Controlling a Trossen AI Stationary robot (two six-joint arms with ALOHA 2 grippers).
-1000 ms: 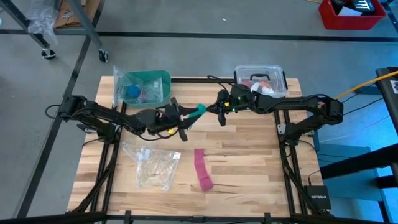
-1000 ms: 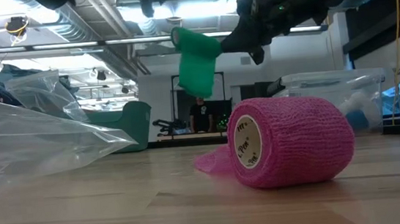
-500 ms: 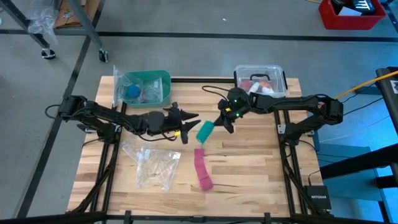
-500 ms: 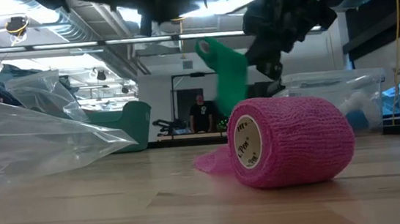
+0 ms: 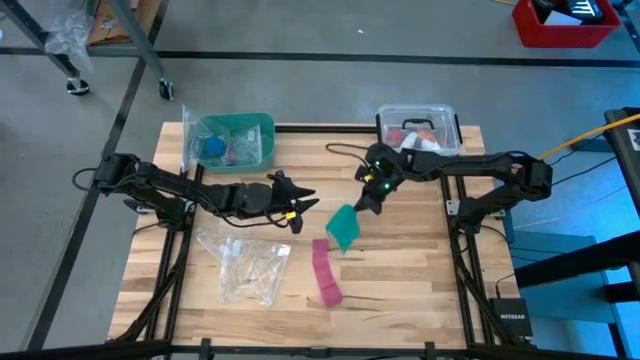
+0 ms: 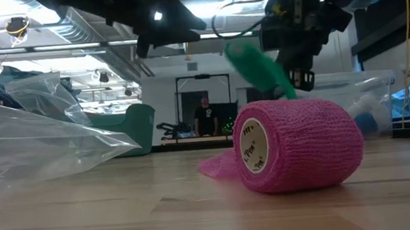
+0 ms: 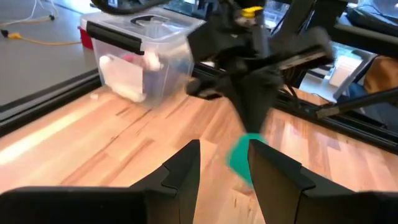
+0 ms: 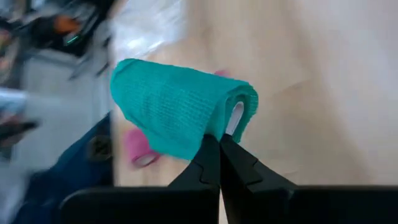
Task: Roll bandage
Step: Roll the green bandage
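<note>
So right now the right gripper (image 5: 366, 203) is the one doing the work: its two dark fingers are pinched tight on one edge of the bandage (image 5: 343, 229), a soft matte teal-green cloth strip that's partly wound up. In the right wrist view the bandage (image 8: 180, 112) hangs just past the fingertips, with a rolled end showing a pale core and a loose flap drooping off it. In the low view it hangs below the gripper, up in the air and clear of the wooden table (image 5: 400, 280).

The left gripper (image 5: 300, 203) sits beside the bandage, a bit apart from it, fingers spread and holding nothing. From its own wrist camera the teal strip (image 7: 244, 160) shows just ahead, between and beyond its open fingers.

Below the right gripper and slightly toward the left one lies a narrower pink cloth strip (image 5: 325, 272) on the table, mostly rolled with a short tail out. Not the one we care about.

Progress, as I read it: somewhere in the middle. There's a roll started, but it looks loose and lopsided, with a fair bit of cloth hanging free. What's left is probably getting the second gripper back on it and winding the loose flap snug. With only one pinch point, it could sag open.
</note>
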